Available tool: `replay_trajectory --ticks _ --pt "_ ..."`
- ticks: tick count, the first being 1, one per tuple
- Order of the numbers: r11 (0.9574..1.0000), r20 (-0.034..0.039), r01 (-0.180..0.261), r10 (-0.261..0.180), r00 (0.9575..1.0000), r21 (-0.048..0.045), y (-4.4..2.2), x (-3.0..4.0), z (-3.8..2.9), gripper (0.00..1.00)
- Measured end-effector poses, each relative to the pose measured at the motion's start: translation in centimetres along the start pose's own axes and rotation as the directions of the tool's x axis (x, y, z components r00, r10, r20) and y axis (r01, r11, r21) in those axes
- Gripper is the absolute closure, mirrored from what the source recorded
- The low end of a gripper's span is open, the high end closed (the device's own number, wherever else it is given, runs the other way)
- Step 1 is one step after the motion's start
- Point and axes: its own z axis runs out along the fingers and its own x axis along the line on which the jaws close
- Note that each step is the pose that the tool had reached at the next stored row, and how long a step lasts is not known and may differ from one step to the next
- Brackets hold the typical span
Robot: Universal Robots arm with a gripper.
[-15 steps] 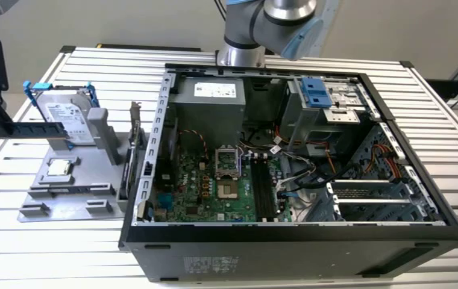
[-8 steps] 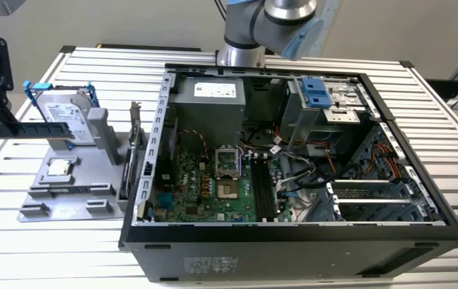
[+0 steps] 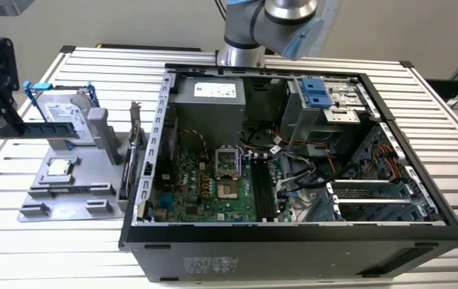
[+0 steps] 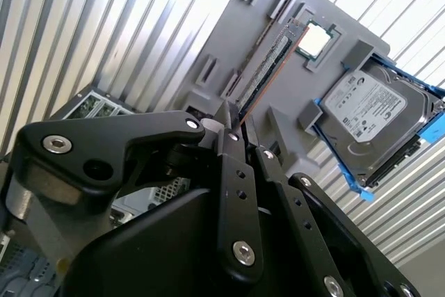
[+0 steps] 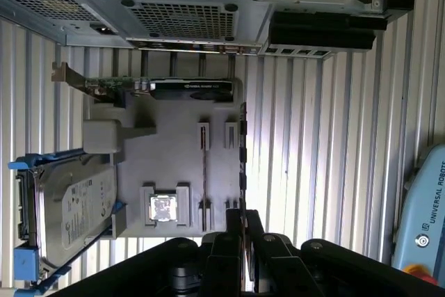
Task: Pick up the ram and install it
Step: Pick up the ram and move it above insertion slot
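Observation:
The ram point(image 3: 48, 128) is a long dark stick with a row of black chips. My gripper point(image 3: 4, 127) is shut on it near its middle at the exterior view's far left. The stick hangs level above the grey holder tray point(image 3: 68, 195), in front of the hard drive point(image 3: 62, 111). In the second wrist view the ram point(image 4: 268, 67) juts out from between my fingertips point(image 4: 236, 122) over the tray point(image 4: 229, 39). In the first wrist view the ram point(image 5: 242, 165) is seen edge-on, running out of the gripper point(image 5: 243, 215). The motherboard's memory slots point(image 3: 263, 192) lie inside the open computer case point(image 3: 144, 235).
On the tray lies a square silver processor point(image 3: 60, 168). A card with a metal bracket point(image 3: 137, 144) stands at the tray's edge beside the case wall. The arm's base point(image 3: 241, 54) stands behind the case. Everything rests on a slatted metal table point(image 3: 52, 259).

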Motion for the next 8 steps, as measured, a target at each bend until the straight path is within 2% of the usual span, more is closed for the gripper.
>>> replay_trajectory --ticks 8 --pt "1.0 0.0 0.0 0.0 1.0 0.0 0.65 -0.02 0.01 1.0"
